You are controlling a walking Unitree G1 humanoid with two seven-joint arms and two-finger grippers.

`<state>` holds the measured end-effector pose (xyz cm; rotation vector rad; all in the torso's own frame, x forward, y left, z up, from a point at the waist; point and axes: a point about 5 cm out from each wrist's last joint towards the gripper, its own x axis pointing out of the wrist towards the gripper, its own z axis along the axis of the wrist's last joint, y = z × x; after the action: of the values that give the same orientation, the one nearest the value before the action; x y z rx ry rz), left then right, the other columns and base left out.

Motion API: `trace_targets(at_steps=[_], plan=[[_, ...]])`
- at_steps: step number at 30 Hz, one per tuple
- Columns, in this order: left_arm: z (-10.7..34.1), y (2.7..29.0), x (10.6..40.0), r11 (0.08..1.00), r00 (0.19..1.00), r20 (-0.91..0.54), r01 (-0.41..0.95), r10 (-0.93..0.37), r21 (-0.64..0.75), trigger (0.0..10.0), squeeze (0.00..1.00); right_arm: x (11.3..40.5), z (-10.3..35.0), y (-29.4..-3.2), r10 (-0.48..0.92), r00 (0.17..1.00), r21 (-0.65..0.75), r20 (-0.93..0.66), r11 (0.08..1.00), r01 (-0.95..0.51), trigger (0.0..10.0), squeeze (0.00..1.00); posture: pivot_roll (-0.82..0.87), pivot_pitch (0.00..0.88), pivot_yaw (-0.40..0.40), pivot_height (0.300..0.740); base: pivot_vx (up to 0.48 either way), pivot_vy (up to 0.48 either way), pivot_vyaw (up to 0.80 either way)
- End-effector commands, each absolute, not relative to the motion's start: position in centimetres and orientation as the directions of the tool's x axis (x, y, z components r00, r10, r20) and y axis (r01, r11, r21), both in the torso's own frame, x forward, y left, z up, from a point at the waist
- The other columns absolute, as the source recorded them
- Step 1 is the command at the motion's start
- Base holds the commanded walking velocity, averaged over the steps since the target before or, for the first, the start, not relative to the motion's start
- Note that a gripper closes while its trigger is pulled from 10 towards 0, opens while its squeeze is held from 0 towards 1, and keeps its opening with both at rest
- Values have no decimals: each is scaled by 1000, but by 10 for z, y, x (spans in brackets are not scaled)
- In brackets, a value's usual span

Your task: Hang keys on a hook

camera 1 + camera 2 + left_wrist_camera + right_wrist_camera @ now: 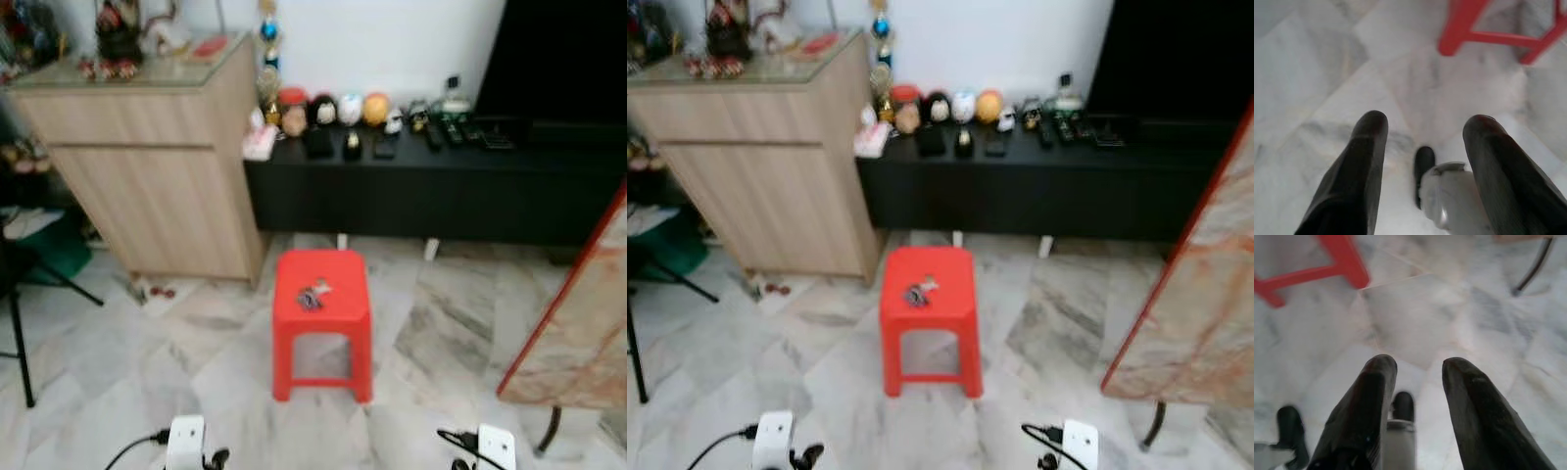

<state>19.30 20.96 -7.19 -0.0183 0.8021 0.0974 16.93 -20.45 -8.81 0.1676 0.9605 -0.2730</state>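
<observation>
Keys (313,295), a small dark metal bunch with a pale tag, are lying on top of the red plastic stool (322,318), near the middle of its square seat. That stool is standing on the pale marbled tile floor (196,362), and it is serving as our landmark. Behind the stool, the long low black cabinet (431,191) is running along the white wall, carrying a row of small round figurines (333,110) and a few dark remote controls (446,130). Behind the stool and to its left, the light wooden cabinet with a glass top (147,166) is standing tall, ornaments crowding its surface. To the stool's right, a marble-patterned slab with a red edge (578,313) is leaning at a slant.

Left gripper (1422,142) is hanging low over the floor, short of the stool, its two long black fingers spread apart and holding nothing; the stool's red legs are showing just beyond them. Right gripper (1418,369) is hanging likewise over the tiles on the stool's other side, fingers parted with bare floor between them, gripping nothing.
</observation>
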Motion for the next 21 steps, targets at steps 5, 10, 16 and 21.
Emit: trace_targets(at_steps=[5,10,16,21], plan=[[-76,217,182,993,661,-743,-113,105,41,10000,0,177,-86,-199,-140,562,39,-815,955,294,10000,0,135,37,-22,740,0,156,0],[-77,217,182,993,660,-744,-114,101,34,10000,0,176,-86,-199,-141,559,36,-817,956,292,10000,0,134,39,-23,740,0,0,0],[-77,216,182,993,661,-743,-117,101,31,10000,0,177,-86,-198,-139,563,37,-815,956,290,10000,0,134,45,-25,740,0,0,0],[-76,216,183,992,666,-739,-121,103,29,10000,0,178,-85,-198,-140,565,28,-813,960,278,10000,0,129,48,-23,740,0,0,0]])
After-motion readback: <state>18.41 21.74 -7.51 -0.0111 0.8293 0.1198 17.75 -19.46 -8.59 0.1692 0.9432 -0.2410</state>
